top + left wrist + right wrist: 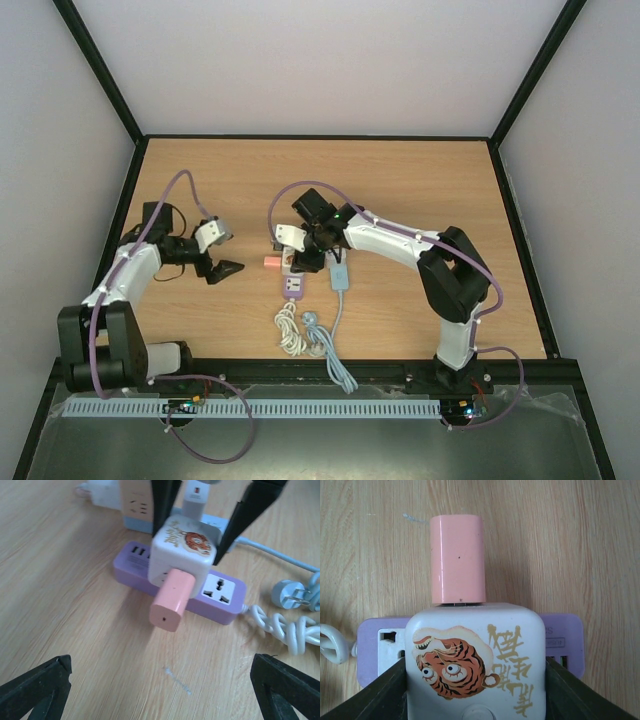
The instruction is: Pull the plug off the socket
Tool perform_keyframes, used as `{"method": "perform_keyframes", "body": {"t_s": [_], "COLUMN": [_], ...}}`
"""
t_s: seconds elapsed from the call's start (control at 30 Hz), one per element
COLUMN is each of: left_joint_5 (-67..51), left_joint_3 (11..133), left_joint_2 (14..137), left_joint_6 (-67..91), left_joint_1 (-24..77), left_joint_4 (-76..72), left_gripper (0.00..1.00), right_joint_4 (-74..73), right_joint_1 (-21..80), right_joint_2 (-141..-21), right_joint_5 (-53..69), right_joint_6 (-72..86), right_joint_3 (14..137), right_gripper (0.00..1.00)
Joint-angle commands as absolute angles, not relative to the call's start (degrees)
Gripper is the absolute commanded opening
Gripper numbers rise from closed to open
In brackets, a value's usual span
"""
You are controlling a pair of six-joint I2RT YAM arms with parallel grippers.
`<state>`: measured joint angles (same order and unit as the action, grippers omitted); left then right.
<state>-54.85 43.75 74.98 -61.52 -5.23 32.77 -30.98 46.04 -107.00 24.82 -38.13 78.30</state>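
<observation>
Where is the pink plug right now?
The pink plug sticks sideways from the white cube on the purple strip, mid-table in the top view, pointing left.

Top cam: high, near edge, whole table (400,180). Left wrist: low, faces right. Right wrist: close, faces left. All share pink plug (172,600).

The wooden surface (430,190) carries a purple power strip (292,288). A light blue strip (340,277) lies just beside it, a white cord (290,330) coiled near
</observation>
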Motion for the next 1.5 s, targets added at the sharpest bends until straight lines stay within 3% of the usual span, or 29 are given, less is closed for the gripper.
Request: {"method": "perform_keyframes", "body": {"t_s": [0.0,0.1,0.33,0.7,1.27,1.47], "left_joint_5": [-56.55,-57.42,-54.96,-56.26,-51.76,-51.6], "left_joint_3": [46.66,46.81,45.93,45.62,45.11,45.09], "left_joint_2": [78.77,80.55,82.14,86.43,90.65,90.66], "left_joint_6": [-70.35,-73.16,-72.64,-70.08,-65.07,-64.81], "left_joint_1": [-1.91,-0.76,2.88,5.83,12.54,12.63], "left_joint_4": [35.7,35.97,30.44,24.23,17.49,17.26], "left_gripper": [1.0,0.98,0.84,0.69,0.63,0.47], "right_joint_4": [-33.13,-32.84,-31.97,-30.08,-28.22,-28.49], "right_joint_1": [45.4,45.38,45.33,45.1,45.07,45.07], "right_joint_2": [-105.29,-104.57,-105.28,-103.25,-103.53,-103.99], "right_joint_5": [24.03,24.17,24.67,26.8,27.6,28.89], "right_joint_6": [-38.4,-38.65,-38.71,-40.08,-40.78,-40.78], "right_joint_3": [75.59,74.64,74.79,72.26,70.85,70.75], "right_gripper": [0.33,0.32,0.3,0.27,0.25,0.23]}}
